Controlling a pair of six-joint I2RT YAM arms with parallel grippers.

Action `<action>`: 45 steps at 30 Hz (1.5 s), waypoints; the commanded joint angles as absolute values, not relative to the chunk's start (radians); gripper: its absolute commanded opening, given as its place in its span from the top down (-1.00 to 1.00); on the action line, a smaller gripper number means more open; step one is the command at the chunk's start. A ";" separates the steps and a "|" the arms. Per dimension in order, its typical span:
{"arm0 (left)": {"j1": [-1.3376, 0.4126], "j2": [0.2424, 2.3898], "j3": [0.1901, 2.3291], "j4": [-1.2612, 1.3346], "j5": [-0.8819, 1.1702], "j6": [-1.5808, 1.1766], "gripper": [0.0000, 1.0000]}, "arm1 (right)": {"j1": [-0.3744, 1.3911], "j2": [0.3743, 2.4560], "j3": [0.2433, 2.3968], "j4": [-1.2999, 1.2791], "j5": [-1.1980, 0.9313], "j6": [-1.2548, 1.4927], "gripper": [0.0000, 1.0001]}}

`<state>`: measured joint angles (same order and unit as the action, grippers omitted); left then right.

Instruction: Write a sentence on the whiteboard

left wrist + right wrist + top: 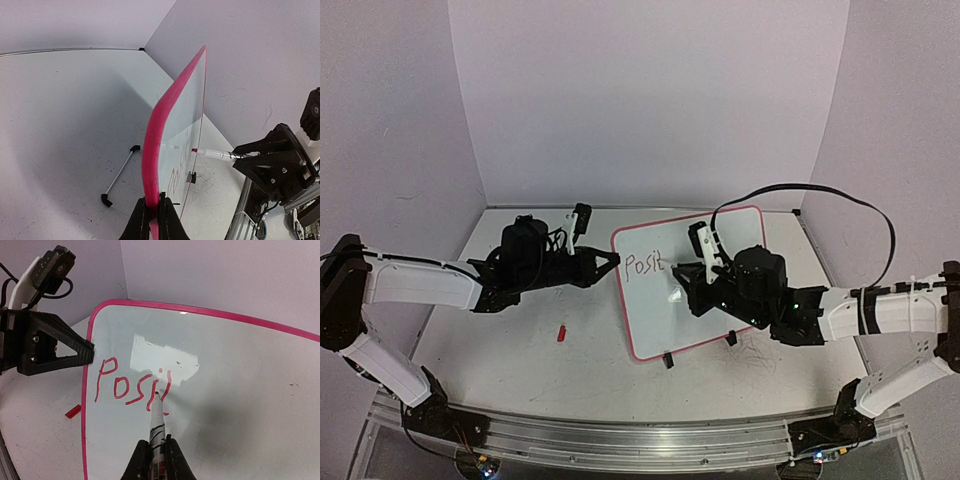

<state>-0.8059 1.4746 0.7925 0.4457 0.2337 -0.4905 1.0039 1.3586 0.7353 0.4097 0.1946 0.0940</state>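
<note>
- Currently I'm in the middle of writing: the sentence (132, 385) reads "Posi" plus a stroke that is probably the "t", though the marker tip hides part of it in the wrist view.
- The whiteboard (665, 320) is propped at a tilt, and the lettering sits in its upper left area.
- My left gripper (152, 212) is clamped on the board's pink left edge, steadying it.
- My right gripper (156, 449) is closed around the marker (156, 415), whose tip hovers just off the board near the middle of the last stroke.
- A small red cap (561, 333) lies on the table (500, 330) off the board's left side.
- Next I'd finish this letter, then step the tip rightward along the same line for "ivity", pressing lightly so the board doesn't twist in the left grip.
</note>
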 commanded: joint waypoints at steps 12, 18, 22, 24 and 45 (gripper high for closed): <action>-0.801 1.460 0.830 0.423 0.218 -0.445 1.00 | 1.004 1.392 0.799 0.453 0.241 0.083 1.00; -0.801 1.458 0.831 0.423 0.218 -0.443 1.00 | 1.003 1.409 0.803 0.444 0.256 0.083 1.00; -0.801 1.457 0.830 0.423 0.218 -0.443 1.00 | 1.004 1.402 0.809 0.407 0.291 0.095 1.00; -0.801 1.454 0.828 0.423 0.216 -0.442 1.00 | 1.004 1.397 0.809 0.391 0.310 0.100 1.00; -0.801 1.443 0.822 0.417 0.213 -0.442 1.00 | 0.991 1.365 0.811 0.398 0.284 0.101 1.00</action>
<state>-0.8062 1.4727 0.7925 0.4438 0.2340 -0.4877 0.9950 1.3519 0.7750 0.3729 0.2719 0.1054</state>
